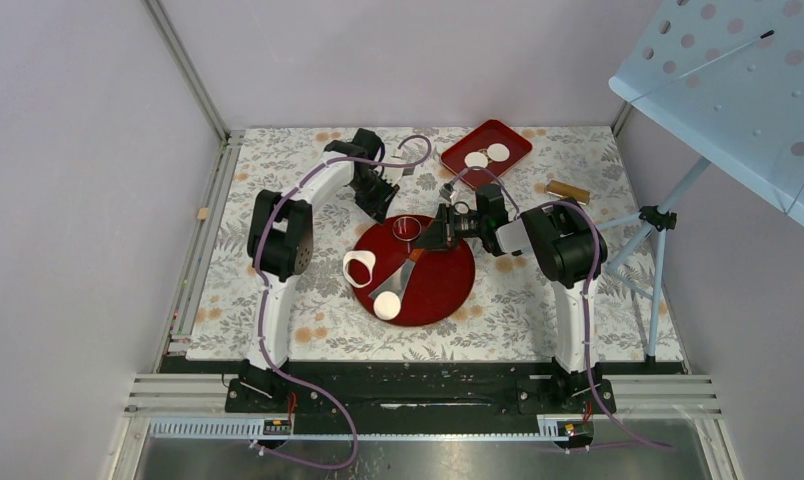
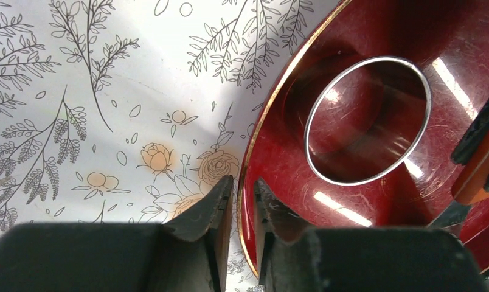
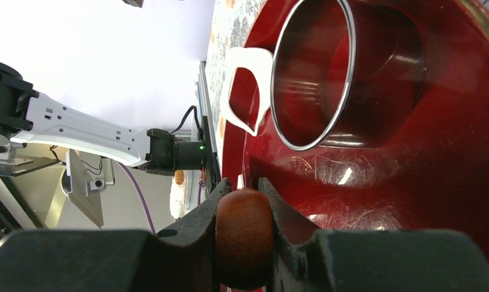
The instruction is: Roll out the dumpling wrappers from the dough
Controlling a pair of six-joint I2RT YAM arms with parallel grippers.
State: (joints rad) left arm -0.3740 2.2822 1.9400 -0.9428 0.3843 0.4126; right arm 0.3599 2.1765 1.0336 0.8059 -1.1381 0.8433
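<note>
Most of the dough [image 3: 247, 91] shows beside the metal ring cutter [image 3: 315, 73] in the right wrist view, as a white loop around a hole. From above, the dough is a white scrap with a round hole, lying on the left side of the round red plate [image 1: 448, 290]. The right gripper [image 3: 243, 191] covers part of the plate, and its jaws are clamped on the brown handle [image 3: 243, 237] of a spatula [image 1: 400, 280]. One white dumpling wrapper [image 1: 388, 306] sits at the blade's tip; I cannot tell if it is on the blade. Two more lie on the red tray [image 1: 513, 138] at the back of the worktop [image 1: 278, 160], near a rolling pin [image 1: 566, 190]. The left gripper [image 2: 243, 182] has its jaws a little apart, holding nothing, at the plate's edge.
</note>
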